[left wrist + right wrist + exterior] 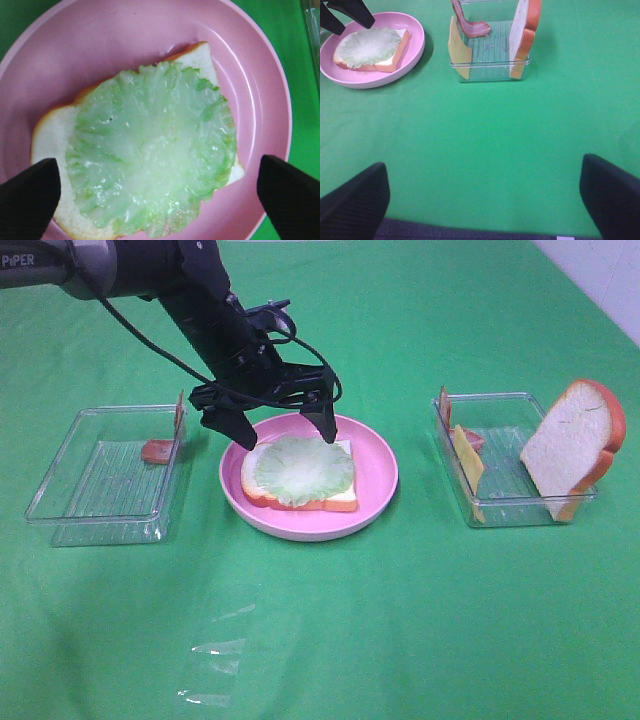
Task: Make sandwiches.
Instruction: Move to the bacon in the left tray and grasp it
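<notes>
Exterior high view is showing the left gripper (288, 438) hovering, fingers wide and empty, above the sandwich (300, 472) lying on the pink plate (378, 476); the right gripper (482, 197) is also gaping wide, empty.

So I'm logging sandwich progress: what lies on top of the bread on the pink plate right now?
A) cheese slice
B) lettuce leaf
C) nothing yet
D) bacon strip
B: a pale green lettuce leaf covers the bread slice on the pink plate, under the open left gripper; the cheese leans in the right tray.
</notes>
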Motion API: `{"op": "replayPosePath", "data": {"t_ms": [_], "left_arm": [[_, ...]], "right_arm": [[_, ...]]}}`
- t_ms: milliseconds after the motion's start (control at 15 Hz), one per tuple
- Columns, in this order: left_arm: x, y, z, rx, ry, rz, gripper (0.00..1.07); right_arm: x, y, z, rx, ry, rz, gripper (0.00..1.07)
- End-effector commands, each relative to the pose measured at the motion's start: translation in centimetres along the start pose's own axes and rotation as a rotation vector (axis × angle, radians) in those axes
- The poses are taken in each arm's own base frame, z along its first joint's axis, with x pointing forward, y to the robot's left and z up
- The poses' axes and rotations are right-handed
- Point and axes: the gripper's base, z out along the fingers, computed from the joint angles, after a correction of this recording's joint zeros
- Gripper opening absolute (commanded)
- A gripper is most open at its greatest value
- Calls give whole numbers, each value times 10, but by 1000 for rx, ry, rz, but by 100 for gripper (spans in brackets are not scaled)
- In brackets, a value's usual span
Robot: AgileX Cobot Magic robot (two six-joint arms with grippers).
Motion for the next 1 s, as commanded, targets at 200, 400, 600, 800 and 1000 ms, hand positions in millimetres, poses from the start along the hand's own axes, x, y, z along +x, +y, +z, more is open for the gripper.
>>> {"op": "replayPosePath", "data": {"t_ms": [200,400,600,800,1000], "left_arm": [[0,-2,-6,4,6,9,102],[-1,-8,-17,15,46,27,102],[-7,-24,-60,4,132,86,102],[-8,-37,-103,-7,42,103,102],[-3,-47,-162,-95,-87,142,102]], "right_arm": [[3,1,-2,-5,-34,-4,98],[3,1,-2,-5,-34,-4,98],[3,1,-2,-5,-34,-4,98],[3,1,-2,-6,-34,-4,98],[3,1,-2,-6,-34,-4,98]]}}
